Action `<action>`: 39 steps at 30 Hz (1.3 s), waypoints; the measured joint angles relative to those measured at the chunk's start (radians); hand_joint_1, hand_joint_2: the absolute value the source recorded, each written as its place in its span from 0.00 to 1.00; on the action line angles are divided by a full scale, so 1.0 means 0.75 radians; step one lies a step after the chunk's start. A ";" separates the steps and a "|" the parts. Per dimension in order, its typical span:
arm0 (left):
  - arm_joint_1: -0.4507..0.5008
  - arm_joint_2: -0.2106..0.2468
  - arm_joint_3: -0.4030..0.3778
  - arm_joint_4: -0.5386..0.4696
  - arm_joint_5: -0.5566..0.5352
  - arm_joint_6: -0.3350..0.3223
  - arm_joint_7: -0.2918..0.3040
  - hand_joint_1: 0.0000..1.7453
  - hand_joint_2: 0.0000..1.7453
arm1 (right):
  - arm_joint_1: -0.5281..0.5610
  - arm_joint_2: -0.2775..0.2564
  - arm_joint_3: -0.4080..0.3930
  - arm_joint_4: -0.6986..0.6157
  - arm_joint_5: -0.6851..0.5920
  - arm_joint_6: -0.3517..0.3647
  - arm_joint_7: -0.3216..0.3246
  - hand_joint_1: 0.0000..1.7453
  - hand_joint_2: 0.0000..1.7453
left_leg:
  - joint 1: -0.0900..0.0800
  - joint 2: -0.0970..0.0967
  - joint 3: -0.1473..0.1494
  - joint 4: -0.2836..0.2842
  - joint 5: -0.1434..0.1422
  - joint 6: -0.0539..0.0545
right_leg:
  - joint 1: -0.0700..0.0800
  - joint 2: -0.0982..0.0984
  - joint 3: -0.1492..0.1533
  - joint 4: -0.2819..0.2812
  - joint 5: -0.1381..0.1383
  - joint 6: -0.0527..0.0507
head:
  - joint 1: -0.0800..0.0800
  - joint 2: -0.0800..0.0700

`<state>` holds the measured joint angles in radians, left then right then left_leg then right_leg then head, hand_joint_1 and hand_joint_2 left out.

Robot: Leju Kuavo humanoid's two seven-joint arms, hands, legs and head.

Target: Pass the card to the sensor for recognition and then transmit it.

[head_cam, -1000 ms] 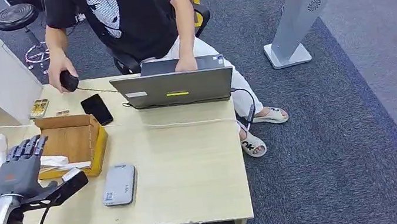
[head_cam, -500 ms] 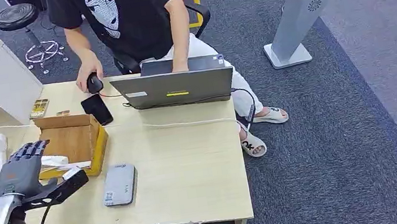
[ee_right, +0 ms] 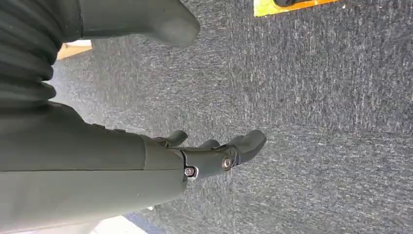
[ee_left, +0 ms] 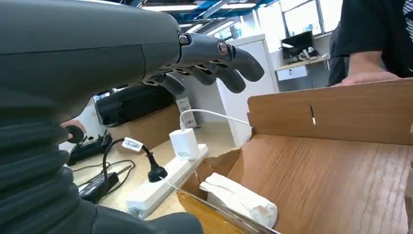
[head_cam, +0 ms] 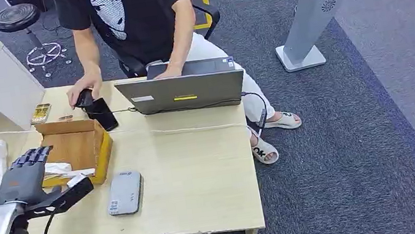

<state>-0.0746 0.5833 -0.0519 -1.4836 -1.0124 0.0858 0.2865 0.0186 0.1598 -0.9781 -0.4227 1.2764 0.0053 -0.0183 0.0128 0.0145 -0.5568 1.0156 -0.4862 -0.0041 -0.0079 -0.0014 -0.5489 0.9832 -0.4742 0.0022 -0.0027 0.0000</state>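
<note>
Sensor (head_cam: 124,193) on table (head_cam: 201,174), right of cardboard box (head_cam: 76,147).

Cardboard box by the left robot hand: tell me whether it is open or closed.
Open. The cardboard box has no lid over it, its bare brown floor shows, and a white wrapped bundle lies inside.

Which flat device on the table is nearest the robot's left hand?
The grey sensor, lying just right of the left hand; the black phone sits farther off by the person.
</note>
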 joint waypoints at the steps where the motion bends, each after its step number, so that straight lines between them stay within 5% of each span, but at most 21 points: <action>1: -0.002 -0.003 0.000 0.001 -0.001 0.000 0.000 0.18 1.00 | -0.001 -0.001 0.000 0.003 0.000 -0.002 -0.001 0.00 1.00 | 0.000 0.000 0.000 0.000 0.000 0.000 | 0.000 0.000 0.000 0.000 0.000 0.000 | 0.000 0.000; 13: -0.039 -0.024 -0.039 0.022 -0.022 -0.001 0.001 0.25 1.00 | -0.010 -0.013 0.002 0.032 -0.001 -0.015 -0.004 0.00 1.00 | 0.000 0.000 0.000 0.000 0.000 0.000 | 0.000 0.000 0.000 0.000 0.000 0.000 | 0.000 0.000; 39: -0.077 -0.059 -0.078 0.113 -0.039 0.003 0.005 0.24 1.00 | -0.023 -0.039 0.010 0.090 0.001 -0.044 -0.008 0.00 1.00 | 0.000 0.000 0.000 0.000 0.000 0.000 | 0.000 0.000 0.000 0.000 0.000 0.000 | 0.000 0.000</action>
<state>-0.1324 0.5386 -0.1106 -1.3989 -1.0414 0.0877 0.2899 0.0015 0.1305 -0.9705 -0.3555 1.2768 -0.0278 -0.0240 0.0128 0.0145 -0.5569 1.0156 -0.4861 -0.0041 -0.0079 -0.0014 -0.5487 0.9834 -0.4741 0.0022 -0.0027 0.0000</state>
